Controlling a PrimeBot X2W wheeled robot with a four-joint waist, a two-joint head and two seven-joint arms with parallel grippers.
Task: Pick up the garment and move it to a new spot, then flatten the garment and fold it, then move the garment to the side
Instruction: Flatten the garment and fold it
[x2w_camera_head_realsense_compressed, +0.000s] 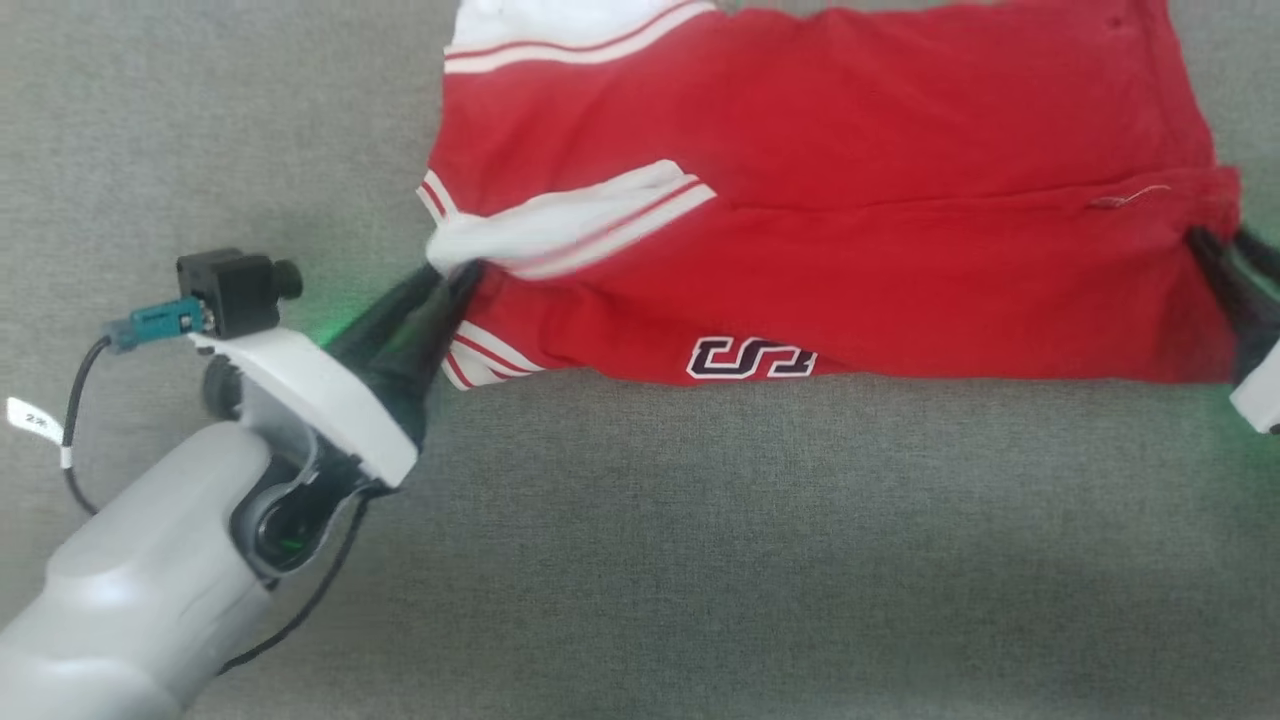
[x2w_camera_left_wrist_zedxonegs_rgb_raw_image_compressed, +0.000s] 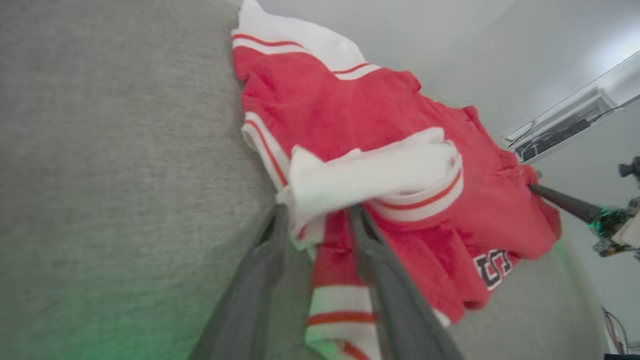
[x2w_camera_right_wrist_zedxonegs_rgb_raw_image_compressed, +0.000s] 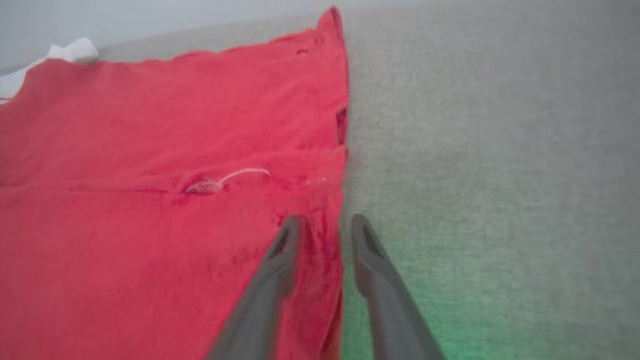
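Observation:
The garment, a red jersey with white-and-red striped trim, lies folded lengthwise on the grey cloth surface, with part of its black lettering at the near edge. My left gripper is at its left end by the white armhole trim. In the left wrist view the left gripper has its fingers apart, with trim and red cloth loosely between them. My right gripper is at the garment's right end. In the right wrist view the right gripper stands open astride the red hem.
The grey fabric surface spreads wide in front of the garment and to its left. A pale wall and a long white unit show beyond the surface in the left wrist view.

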